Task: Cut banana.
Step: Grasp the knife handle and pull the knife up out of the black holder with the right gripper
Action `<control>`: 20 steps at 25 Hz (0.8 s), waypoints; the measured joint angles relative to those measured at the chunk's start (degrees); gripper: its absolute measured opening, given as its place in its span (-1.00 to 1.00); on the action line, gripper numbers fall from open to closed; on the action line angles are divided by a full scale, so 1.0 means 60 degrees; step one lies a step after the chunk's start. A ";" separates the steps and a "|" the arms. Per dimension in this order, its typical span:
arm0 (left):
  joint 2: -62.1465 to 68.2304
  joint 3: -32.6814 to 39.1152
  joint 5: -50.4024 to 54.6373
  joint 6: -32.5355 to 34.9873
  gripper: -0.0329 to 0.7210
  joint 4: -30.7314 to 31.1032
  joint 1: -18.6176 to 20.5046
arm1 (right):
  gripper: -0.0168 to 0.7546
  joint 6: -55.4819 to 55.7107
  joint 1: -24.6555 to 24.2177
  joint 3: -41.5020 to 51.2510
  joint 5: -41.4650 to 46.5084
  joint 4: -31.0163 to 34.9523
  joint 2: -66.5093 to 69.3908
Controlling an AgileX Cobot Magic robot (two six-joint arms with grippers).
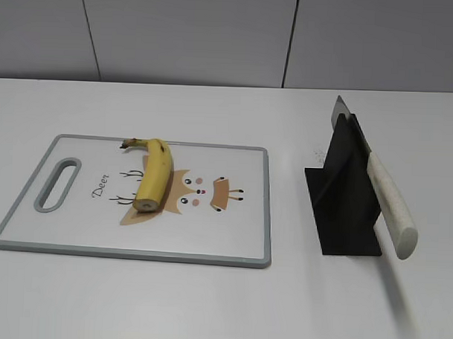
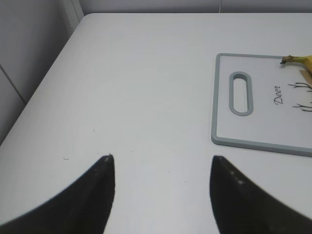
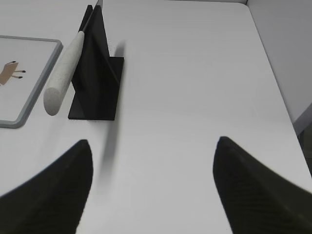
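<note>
The white worktop (image 1: 207, 303) holds a white cutting board (image 1: 231, 237) with a grey rim. To the right of the board stands a black knife stand (image 1: 345, 196), with a knife (image 1: 389, 205) leaning in it. The banana (image 1: 153, 178) lies on the board, over the deer print (image 1: 203, 195). The left pincer (image 2: 161, 168) is spread wide and holds nothing. The right pincer (image 3: 153, 151) is spread wide too, near the stand.

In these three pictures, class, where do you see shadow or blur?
Exterior view: the knife casts a soft shadow on the table. Left wrist view: the fingertips are blurred. Right wrist view: the stand throws a faint shadow; the fingertips are blurred.
</note>
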 joint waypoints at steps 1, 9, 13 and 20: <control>0.0000 0.0000 0.0000 0.0000 0.65 0.0000 0.0000 | 0.58 0.0000 0.0000 0.0000 0.0000 0.0000 0.0000; 0.0000 0.0000 0.0000 0.0000 0.65 0.0000 0.0000 | 0.58 0.0000 0.0000 0.0000 0.0000 0.0000 0.0000; 0.0000 0.0000 0.0000 0.0000 0.65 0.0000 0.0000 | 0.58 0.0000 0.0000 0.0000 0.0000 0.0000 0.0000; 0.0000 0.0000 0.0000 0.0000 0.65 0.0000 0.0000 | 0.58 0.0000 0.0000 0.0000 0.0000 0.0000 0.0000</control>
